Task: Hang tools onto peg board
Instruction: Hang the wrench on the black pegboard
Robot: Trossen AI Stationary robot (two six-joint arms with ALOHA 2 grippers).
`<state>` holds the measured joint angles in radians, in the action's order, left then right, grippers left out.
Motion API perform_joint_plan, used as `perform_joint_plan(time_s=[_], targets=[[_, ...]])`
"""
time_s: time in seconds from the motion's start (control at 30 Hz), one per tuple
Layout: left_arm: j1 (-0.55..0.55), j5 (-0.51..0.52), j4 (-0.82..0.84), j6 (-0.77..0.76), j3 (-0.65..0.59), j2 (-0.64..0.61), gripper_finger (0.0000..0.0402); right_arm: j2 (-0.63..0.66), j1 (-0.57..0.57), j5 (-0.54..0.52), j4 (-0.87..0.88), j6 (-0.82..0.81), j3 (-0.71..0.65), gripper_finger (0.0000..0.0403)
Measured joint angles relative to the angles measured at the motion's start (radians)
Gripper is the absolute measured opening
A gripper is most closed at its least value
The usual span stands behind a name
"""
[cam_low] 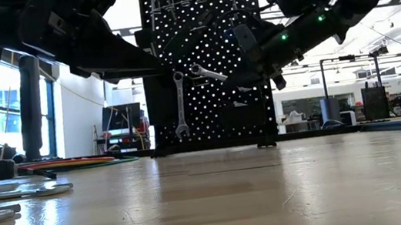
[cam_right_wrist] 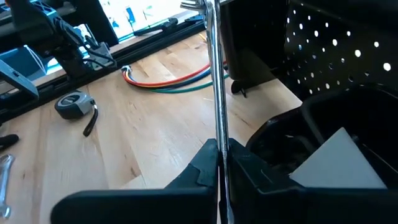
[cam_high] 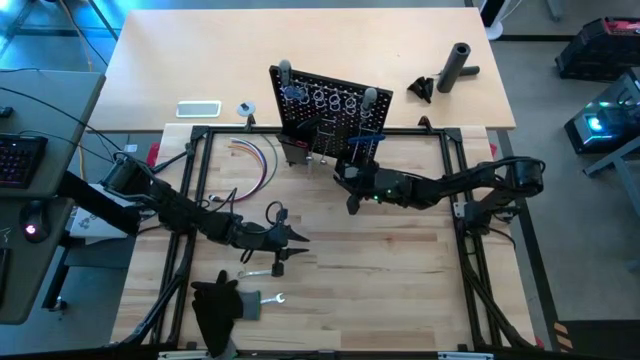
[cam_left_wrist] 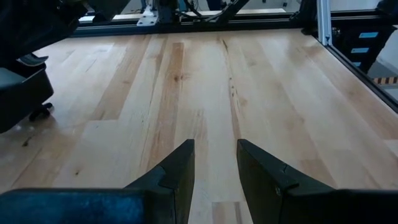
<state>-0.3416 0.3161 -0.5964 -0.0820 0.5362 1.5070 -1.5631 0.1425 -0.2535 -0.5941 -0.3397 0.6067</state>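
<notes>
Two arms of mine reach over the counter, and behind them stands one black peg board, upright at the far edge of the wooden top, with a row of silver rings near its upper edge and one silver wrench already hanging on its face. My right pincer is pressed shut on the shaft of a second silver wrench, holding it up off the counter just in front of the peg board's lower part. My left pincer hovers low over bare wood near the left front, its fingers partly apart with nothing between them. Near it I count one black glove-like cloth and two more small wrenches lying flat on the wood. One bundle of coloured wires curves beside the board's foot, and one small round tape measure lies on the near side of it.
</notes>
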Motion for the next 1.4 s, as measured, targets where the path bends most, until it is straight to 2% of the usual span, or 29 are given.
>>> perform_joint_plan(time_s=[0.47,0.83,1.0,1.3,1.4], targets=[[0.0,0.0,0.0,-0.03,0.0,0.0,0.0113,0.0,-0.003,0.073,0.026,-0.027,0.001,0.0024],[-0.014,0.0,0.0,-0.048,0.0,0.0,0.0113,-0.001,-0.021,0.047,0.046,-0.046,0.001,0.0113],[-0.021,0.0,0.007,-0.048,0.0,0.0,0.0113,-0.001,-0.022,0.068,0.045,-0.053,0.001,0.013],[-0.049,-0.002,0.227,-0.122,0.0,-0.001,0.0113,-0.001,-0.072,0.073,0.045,-0.023,0.001,0.0131],[-0.066,-0.041,0.315,-0.174,0.0,-0.001,0.0113,-0.001,-0.094,0.072,0.047,-0.022,0.001,0.0131]])
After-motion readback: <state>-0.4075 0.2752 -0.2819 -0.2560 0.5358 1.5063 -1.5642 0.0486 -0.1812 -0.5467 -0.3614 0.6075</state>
